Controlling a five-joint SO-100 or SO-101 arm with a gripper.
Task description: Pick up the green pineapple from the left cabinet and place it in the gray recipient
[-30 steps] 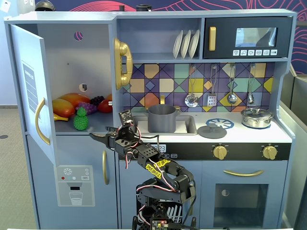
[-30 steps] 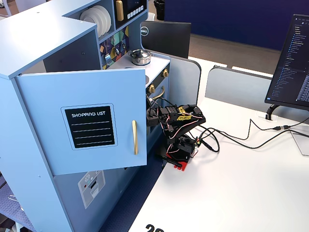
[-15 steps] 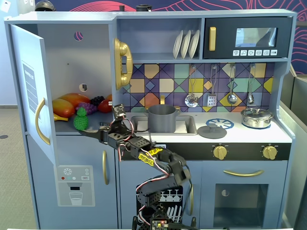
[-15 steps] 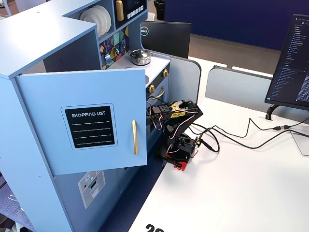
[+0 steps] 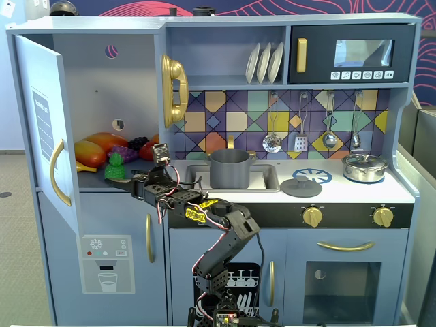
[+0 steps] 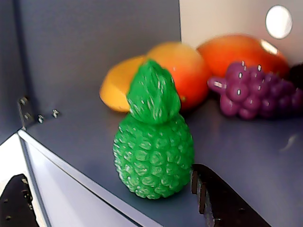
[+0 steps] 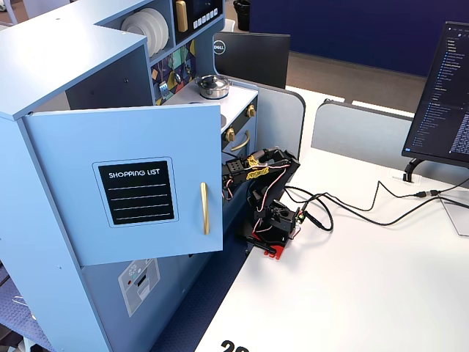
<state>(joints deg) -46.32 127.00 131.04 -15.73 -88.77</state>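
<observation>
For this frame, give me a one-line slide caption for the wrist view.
Open gripper closes in on the upright green pineapple at the cabinet shelf edge, other toy fruit behind.

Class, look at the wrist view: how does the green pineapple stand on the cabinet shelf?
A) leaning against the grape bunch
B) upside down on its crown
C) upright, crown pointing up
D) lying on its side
C: the green pineapple stands on its base near the shelf's front edge, leafy crown up, apart from the purple grapes.

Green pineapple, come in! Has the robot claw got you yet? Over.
Gripper open, jaws either side of the bumpy green toy pineapple, not closed on it. Pineapple upright at the cabinet shelf's front edge. Purple grapes and orange fruits behind, nothing blocking.
</observation>
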